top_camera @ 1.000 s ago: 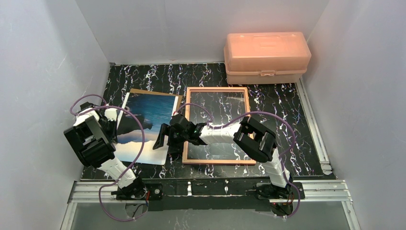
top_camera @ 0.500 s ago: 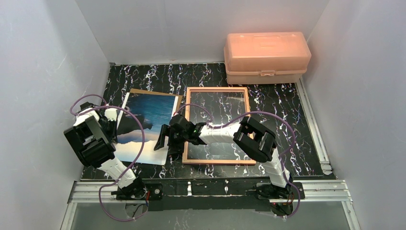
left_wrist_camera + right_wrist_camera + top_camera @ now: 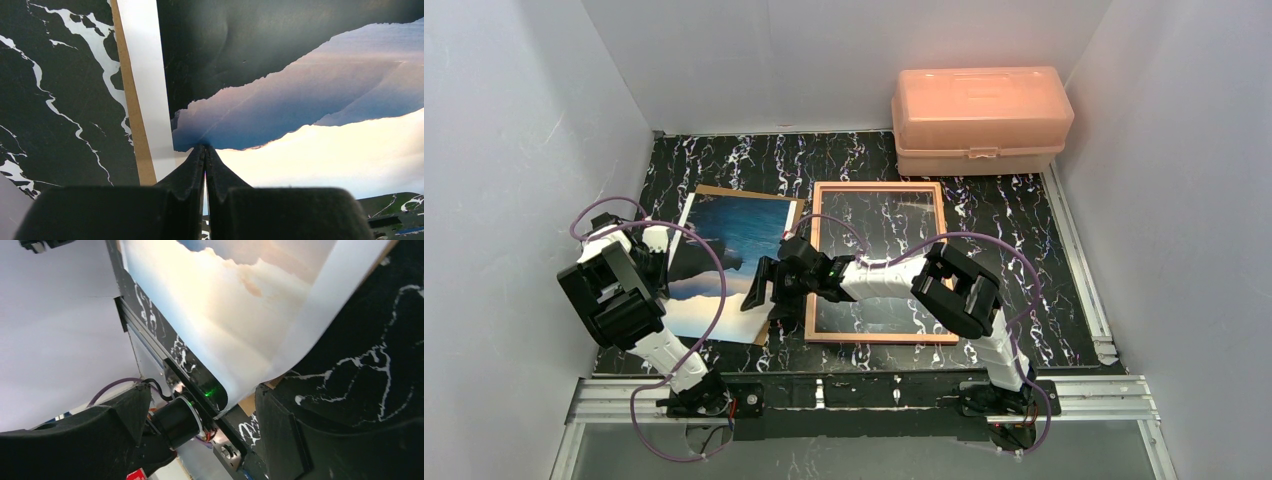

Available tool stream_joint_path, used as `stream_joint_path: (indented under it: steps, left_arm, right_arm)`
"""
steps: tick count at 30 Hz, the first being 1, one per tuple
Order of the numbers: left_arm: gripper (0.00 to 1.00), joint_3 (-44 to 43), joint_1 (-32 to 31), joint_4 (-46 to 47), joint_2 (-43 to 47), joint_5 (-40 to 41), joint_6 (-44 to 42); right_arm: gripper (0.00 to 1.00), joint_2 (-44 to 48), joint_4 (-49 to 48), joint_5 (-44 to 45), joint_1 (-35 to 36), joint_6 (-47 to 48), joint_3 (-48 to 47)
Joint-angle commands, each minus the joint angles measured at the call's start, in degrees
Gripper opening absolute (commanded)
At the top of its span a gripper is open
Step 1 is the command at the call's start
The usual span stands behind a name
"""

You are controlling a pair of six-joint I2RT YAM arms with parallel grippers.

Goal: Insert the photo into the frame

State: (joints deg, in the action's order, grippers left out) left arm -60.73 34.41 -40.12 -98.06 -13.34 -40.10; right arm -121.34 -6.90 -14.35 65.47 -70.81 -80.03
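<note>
The photo (image 3: 724, 250), blue sky over pale clouds, lies on the left of the table on a brown backing board (image 3: 746, 191). The frame (image 3: 879, 186) lies flat to its right, tan side up, with the clear pane inside. My left gripper (image 3: 660, 262) is shut, its tips (image 3: 204, 150) pressing down on the photo (image 3: 300, 100) just inside its white left border. My right gripper (image 3: 762, 300) is open at the photo's near right corner. In the right wrist view that corner (image 3: 240, 340) curls up between the spread fingers (image 3: 285, 430), with the board's corner (image 3: 247, 402) showing beneath.
A peach plastic box (image 3: 980, 118) stands at the back right, just behind the frame. White walls close in on three sides. A metal rail (image 3: 864, 392) with both arm bases runs along the near edge. The tan board edge (image 3: 132, 110) sticks out left of the photo.
My right gripper has stayed at the photo's near right corner, and its jaws have narrowed a little. The left gripper has stayed in place.
</note>
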Motion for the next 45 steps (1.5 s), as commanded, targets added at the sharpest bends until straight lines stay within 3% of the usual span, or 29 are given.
stream_joint_path:
  steps: [1,17,24,34,45]
  left_arm:
    - [0.0,0.5,0.13,-1.36,-0.24,-1.5,-0.86]
    - [0.0,0.46,0.13,-1.67,0.33,-1.74,-0.79]
    - [0.0,0.53,0.13,-1.91,0.59,-2.2,-0.77]
    - [0.0,0.02,0.13,-2.57,0.46,-2.2,-0.84]
    - [0.0,-0.66,0.13,-3.2,0.71,-2.48,-0.86]
  right_arm:
    - [0.83,3.12,-7.72,-0.33,-0.2,-0.74,0.12]
    - [0.79,3.74,-5.2,-0.06,-0.18,-3.07,4.88]
    - [0.78,3.54,-9.67,-0.83,-0.23,-5.52,7.27]
    - [0.6,2.55,-13.9,-1.98,-0.1,-6.37,6.91]
    - [0.57,1.47,-8.24,-2.11,0.09,-6.12,5.74]
